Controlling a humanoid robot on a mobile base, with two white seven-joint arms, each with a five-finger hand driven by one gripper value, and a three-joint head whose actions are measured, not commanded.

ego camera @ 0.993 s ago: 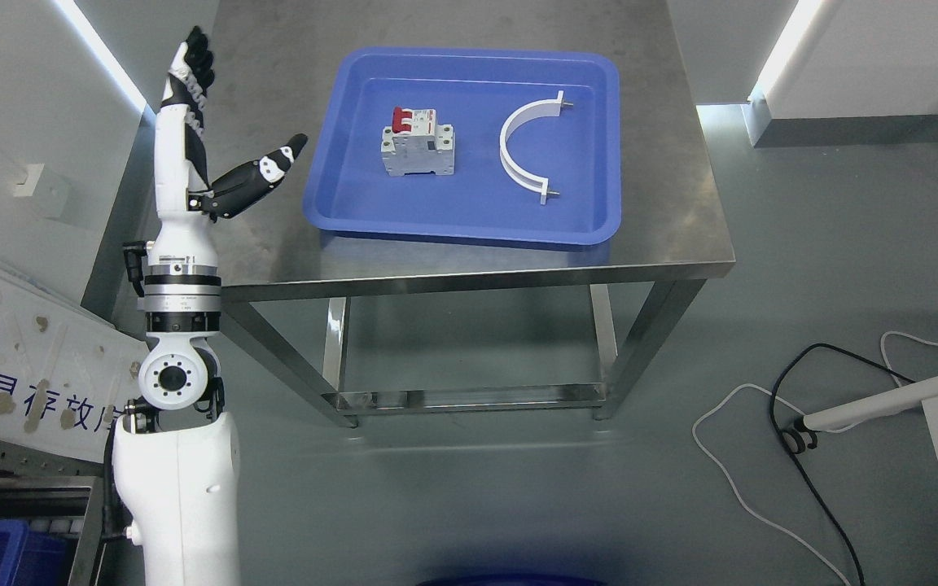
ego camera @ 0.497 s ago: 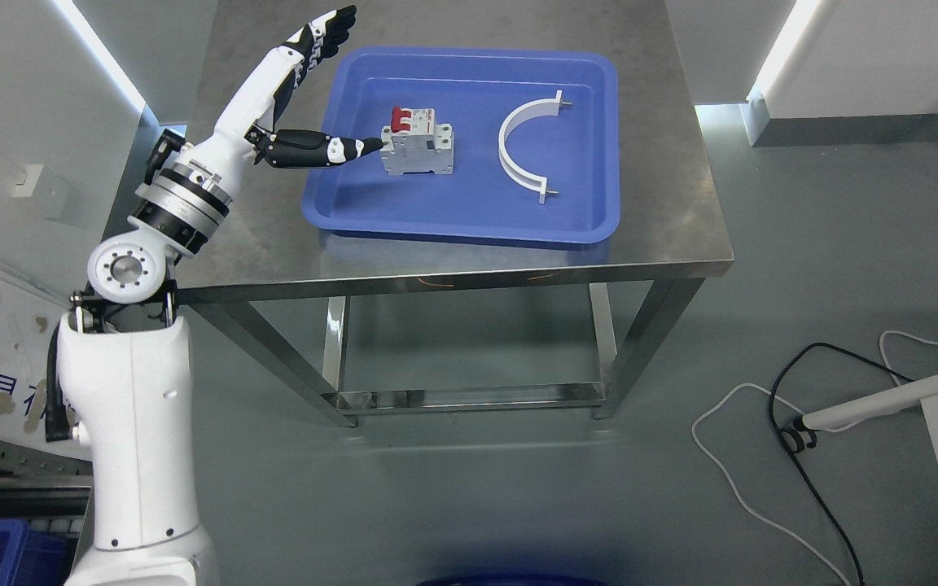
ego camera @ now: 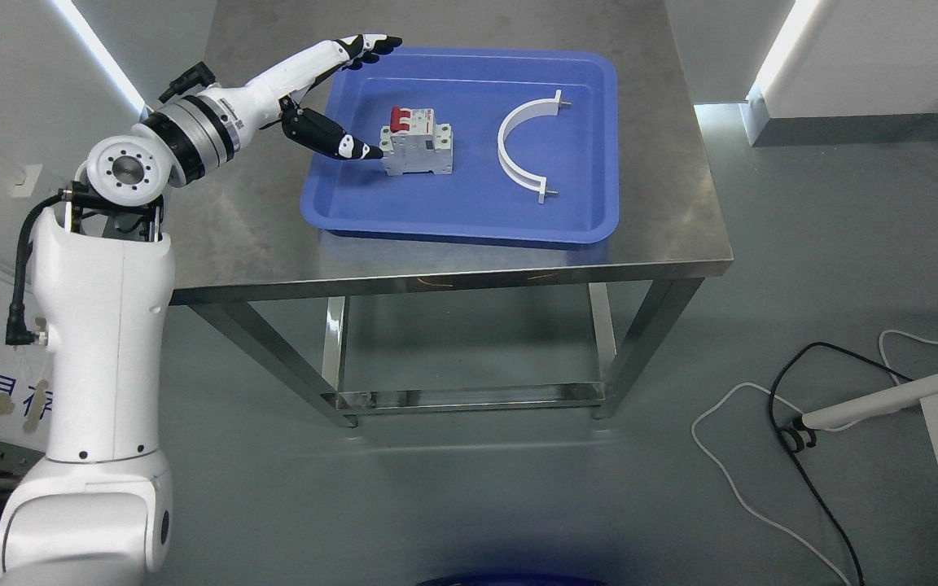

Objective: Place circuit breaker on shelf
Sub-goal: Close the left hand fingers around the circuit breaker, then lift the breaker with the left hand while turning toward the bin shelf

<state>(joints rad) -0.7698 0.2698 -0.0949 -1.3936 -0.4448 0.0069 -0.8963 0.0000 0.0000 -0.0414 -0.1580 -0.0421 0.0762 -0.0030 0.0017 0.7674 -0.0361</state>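
Note:
A grey circuit breaker [ego camera: 418, 142] with red switches lies in the left half of a blue tray [ego camera: 469, 224] on a steel table. My left hand [ego camera: 363, 94] reaches over the tray's left rim, open, with its fingers spread. The thumb tip sits right at the breaker's left side; the other fingers [ego camera: 371, 43] stretch above the tray's far left corner. Nothing is held. My right arm does not show.
A white half-ring clamp [ego camera: 524, 146] lies in the tray's right half. The steel table [ego camera: 681, 212] has bare surface around the tray. Cables [ego camera: 795, 407] and a white bar lie on the floor at lower right. A printed white panel leans at the left edge.
My left arm has swung from beside the table's left edge to over the tray, and the thumb now reaches the breaker's left side. The breaker has not moved.

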